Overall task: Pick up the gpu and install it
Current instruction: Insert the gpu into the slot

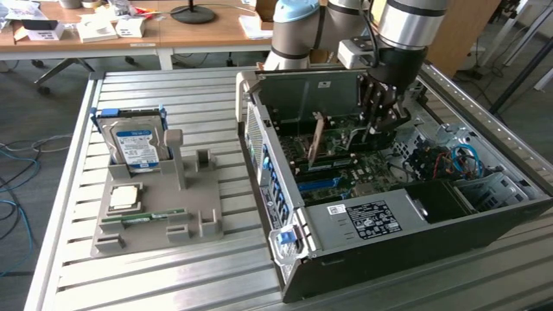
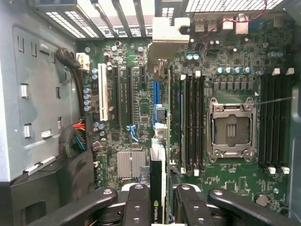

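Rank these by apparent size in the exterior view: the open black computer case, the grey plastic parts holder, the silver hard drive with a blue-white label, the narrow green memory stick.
1. open black computer case
2. grey plastic parts holder
3. silver hard drive
4. narrow green memory stick
None are close calls.

I count on the exterior view's left: one hard drive [image 1: 135,144], one processor chip [image 1: 126,196], one memory stick [image 1: 154,216], one grey holder [image 1: 199,194]. Exterior view's right: one open computer case [image 1: 415,259], one robot arm [image 1: 413,23]. In the wrist view I get one graphics card [image 2: 158,169], one processor socket [image 2: 233,127], one white slot [image 2: 102,92], one silver heatsink [image 2: 130,164].
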{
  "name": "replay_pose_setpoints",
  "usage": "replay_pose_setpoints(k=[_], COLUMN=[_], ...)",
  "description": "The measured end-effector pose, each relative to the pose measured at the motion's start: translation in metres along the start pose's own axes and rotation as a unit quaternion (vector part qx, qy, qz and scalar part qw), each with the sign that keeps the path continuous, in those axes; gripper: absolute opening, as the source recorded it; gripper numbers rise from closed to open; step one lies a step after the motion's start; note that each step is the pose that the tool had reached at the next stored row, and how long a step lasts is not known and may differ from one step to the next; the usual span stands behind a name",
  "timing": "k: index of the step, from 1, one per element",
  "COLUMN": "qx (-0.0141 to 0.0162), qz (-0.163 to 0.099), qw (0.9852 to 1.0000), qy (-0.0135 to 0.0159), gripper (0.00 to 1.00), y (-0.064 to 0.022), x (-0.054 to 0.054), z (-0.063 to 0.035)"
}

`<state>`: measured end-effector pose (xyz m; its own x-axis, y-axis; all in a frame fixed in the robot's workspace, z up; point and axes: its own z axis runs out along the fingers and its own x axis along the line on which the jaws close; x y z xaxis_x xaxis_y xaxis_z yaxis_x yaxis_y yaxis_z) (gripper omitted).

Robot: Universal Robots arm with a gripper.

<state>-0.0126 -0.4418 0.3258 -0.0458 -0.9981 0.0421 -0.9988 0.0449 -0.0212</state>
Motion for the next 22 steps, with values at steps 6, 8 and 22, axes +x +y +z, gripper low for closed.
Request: replay_pose_setpoints(k=[6,8,22], qx=[0.0000,0.0000,-0.0003], qz=[0.000,0.000,0.000], qw=[1.0000,1.0000,1.0000], qy=[0.0000,0.0001,-0.0065], gripper=[0.26,0.26,0.26], y=[0.0002,0.0002,0.0003], x=[-0.0001,-0.0001,0.0016], z=[0.0034,0.0034,0.0078])
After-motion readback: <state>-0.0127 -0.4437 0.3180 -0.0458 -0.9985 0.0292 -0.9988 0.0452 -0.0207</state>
